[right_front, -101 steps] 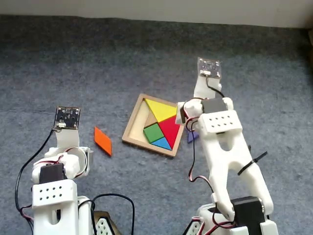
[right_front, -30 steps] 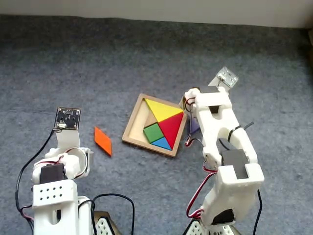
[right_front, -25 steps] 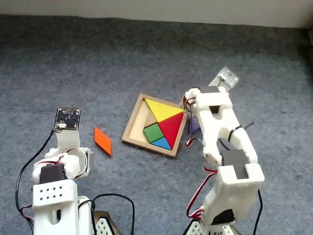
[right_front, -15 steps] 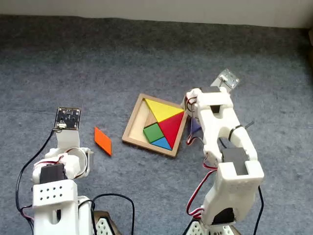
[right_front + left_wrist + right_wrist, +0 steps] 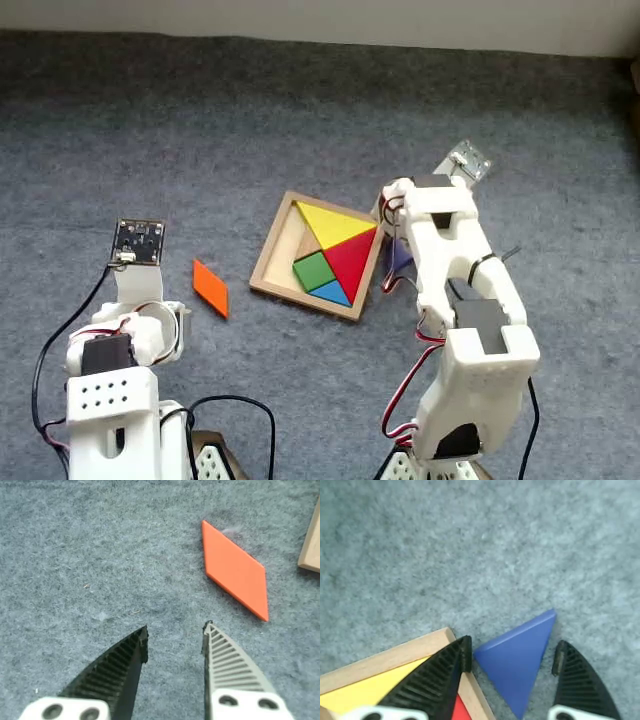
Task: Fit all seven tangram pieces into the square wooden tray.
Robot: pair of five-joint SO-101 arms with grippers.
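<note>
Tray holds four coloured pieces; tan corner perhaps bare

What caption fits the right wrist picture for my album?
Open tool either side of a blue triangle, next to the wooden tray.

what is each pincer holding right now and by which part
Nothing is held. The right pincer stands open astride the blue triangle, not closed on it; the left pincer is open near the orange parallelogram.

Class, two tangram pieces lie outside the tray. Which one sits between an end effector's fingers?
The blue triangle, between the right end effector's open fingers; the orange parallelogram lies on bare carpet.
</note>
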